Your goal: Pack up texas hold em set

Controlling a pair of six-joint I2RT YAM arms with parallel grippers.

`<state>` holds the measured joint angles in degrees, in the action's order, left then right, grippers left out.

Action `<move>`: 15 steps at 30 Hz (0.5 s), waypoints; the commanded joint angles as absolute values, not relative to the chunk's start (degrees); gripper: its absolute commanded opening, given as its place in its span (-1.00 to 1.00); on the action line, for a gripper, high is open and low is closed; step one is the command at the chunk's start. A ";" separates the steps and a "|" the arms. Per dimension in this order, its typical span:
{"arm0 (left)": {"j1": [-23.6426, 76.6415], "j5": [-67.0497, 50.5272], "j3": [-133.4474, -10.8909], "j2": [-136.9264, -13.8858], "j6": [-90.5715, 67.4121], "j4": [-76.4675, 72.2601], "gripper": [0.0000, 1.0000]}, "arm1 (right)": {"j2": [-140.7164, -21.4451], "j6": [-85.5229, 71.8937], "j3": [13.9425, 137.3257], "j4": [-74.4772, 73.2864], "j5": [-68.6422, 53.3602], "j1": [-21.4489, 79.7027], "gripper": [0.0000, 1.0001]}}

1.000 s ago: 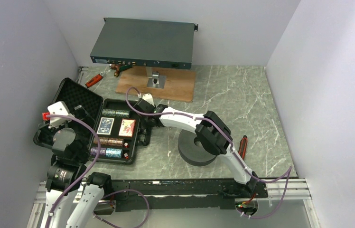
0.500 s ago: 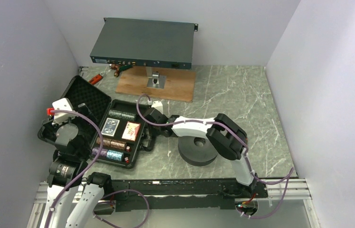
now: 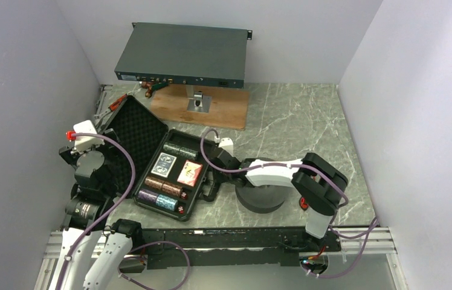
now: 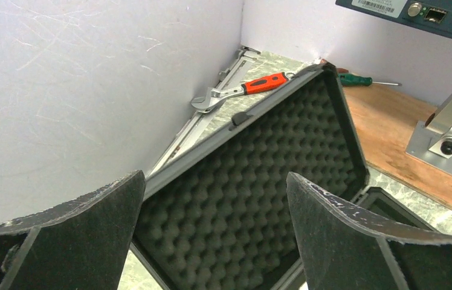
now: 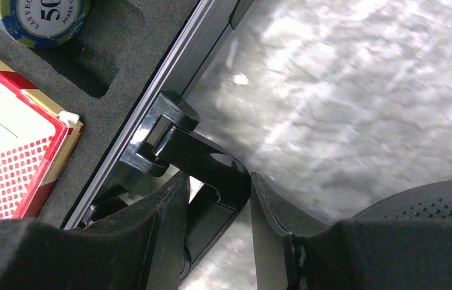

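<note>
While the black briefcase (image 3: 151,209) lies open on the marble table (image 3: 308,121), left of centre, its foam-lined lid (image 4: 254,175) leans back toward the left wall. The left gripper (image 4: 216,178) gapes wide before that lid (nothing between its fingers). The right gripper (image 5: 216,181) pinches the case's handle (image 5: 193,151). The card decks (image 3: 189,173) and chip stacks (image 3: 163,185) sit in their slots.

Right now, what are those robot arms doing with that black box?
The right gripper is clamped on the handle of the open poker case. The left gripper hangs open near the foam-lined lid, holding nothing. Chips and card decks already sit inside, and the lid is not shut yet.
</note>
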<state>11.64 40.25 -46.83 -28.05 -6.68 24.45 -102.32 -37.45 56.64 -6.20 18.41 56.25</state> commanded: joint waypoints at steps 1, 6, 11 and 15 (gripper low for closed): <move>11.34 38.22 -47.04 -29.16 -4.70 23.04 0.89 | -99.03 -31.89 47.77 -18.37 24.92 54.59 -0.20; 10.42 35.82 -49.04 -32.99 -4.17 24.22 0.92 | -93.18 -31.33 42.47 -16.56 22.87 54.09 -0.19; 7.60 32.30 -51.52 -34.87 -3.95 24.66 0.90 | -89.10 -31.33 41.06 -16.10 20.87 53.33 -0.18; 4.04 32.16 -53.93 -37.89 -4.93 26.29 0.86 | -87.59 -32.61 41.35 -18.00 21.35 52.55 -0.13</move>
<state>7.18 34.04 -49.45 -36.25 -4.95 25.80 -89.30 -36.01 43.33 -6.68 18.96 53.95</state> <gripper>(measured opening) 0.936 0.425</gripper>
